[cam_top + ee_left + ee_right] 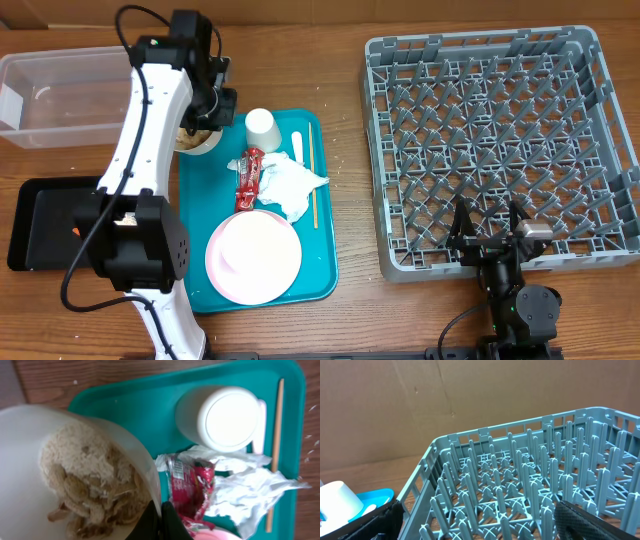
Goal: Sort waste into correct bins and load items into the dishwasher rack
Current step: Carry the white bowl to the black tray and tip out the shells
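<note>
Rice scraps [85, 485] fill the small white round bowl [20, 450] at the teal plastic tray's [320, 262] eleven o'clock corner; left gripper [161, 520] clamps its rim, likely to tip them out. Right gripper [490, 232] gapes by the grey lattice rack's [500, 120] six o'clock edge.

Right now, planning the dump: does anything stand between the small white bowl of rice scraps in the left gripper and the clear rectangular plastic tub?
Nothing visible does. The small white bowl sits by the corner of the teal tray nearest the clear rectangular plastic tub; the left arm's white link hides part of the gap.
</note>
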### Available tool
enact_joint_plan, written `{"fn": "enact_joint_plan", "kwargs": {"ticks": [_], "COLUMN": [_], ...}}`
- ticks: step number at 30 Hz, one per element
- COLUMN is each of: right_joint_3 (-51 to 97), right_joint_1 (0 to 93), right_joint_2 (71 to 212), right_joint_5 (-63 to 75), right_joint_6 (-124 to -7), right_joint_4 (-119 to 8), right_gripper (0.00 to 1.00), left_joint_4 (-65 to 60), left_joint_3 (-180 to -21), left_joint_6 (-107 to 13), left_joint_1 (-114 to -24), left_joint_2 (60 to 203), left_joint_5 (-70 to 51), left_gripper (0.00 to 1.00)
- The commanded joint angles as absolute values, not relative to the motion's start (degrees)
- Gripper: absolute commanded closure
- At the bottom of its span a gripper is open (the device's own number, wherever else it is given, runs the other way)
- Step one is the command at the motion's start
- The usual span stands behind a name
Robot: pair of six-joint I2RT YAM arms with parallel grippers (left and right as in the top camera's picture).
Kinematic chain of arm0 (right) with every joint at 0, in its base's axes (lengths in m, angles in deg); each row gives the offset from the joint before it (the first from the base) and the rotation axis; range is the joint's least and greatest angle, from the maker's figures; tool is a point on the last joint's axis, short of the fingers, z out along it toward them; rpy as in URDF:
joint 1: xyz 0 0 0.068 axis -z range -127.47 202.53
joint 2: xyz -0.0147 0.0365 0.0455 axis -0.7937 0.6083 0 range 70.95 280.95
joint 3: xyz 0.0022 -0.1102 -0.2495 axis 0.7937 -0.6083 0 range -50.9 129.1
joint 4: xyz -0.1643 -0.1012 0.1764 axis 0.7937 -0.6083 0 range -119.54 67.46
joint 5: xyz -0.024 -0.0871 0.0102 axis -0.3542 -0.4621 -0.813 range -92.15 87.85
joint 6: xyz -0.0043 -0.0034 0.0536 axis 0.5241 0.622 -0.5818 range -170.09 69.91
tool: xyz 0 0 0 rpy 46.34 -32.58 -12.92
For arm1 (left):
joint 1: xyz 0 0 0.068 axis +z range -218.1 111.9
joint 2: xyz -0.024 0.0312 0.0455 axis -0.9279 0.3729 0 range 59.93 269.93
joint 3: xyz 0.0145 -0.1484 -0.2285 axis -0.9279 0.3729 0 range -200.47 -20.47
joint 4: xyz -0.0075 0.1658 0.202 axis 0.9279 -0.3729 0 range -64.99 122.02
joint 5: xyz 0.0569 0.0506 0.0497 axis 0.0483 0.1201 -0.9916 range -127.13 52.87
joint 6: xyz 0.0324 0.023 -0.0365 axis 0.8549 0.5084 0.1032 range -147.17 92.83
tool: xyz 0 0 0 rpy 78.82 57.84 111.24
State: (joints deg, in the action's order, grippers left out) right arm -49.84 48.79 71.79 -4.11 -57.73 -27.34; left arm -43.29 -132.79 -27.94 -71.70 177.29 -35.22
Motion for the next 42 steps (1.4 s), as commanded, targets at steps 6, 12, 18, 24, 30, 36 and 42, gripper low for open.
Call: {"fn": "enact_joint_plan", "kwargs": {"ticks": [6,12,18,24,30,36,42], "right_joint_3": [-50.45,-50.45,-50.45,-50.45,-50.45,-50.45,-50.45], "right_joint_1": [48.76,48.76,48.76,48.76,48.76,48.76,48.76], "right_joint_2": [71.12,71.12,71.12,71.12,71.12,71.12,71.12], "right_joint_5": [-4.64,-4.64,-4.64,-4.64,-4.64,-4.64,-4.64], "right_joint_6": [-57.49,-57.49,-57.49,-57.49,-57.49,-57.49,-57.49], "right_joint_4": [-27.16,-27.16,-27.16,-27.16,-27.16,-27.16,-27.16], "right_gripper": [0.00,0.00,0.00,0.00,0.00,0.00,0.00], "left_joint_4": [-49.72,-50.72,-54.48,-55.66,-54.20,-49.68,-42.07], "left_joint_3": [-138.38,-138.34,-138.01,-135.50,-131.15,-122.62,-111.34], "left_joint_6": [-40.42,-43.94,-42.08,-37.69,-35.51,-31.81,-27.94], "left_joint_1": [-65.47,-56.44,-46.50,-40.09,-34.32,-28.03,-22.67], "left_joint_2": [173.24,168.52,166.38,166.29,166.29,166.29,166.32], "left_joint_5": [-25.62,-20.70,-18.23,-9.14,-5.43,4.26,17.46], "left_gripper": [0.96,0.96,0.96,0.96,0.96,0.96,0.96]}}
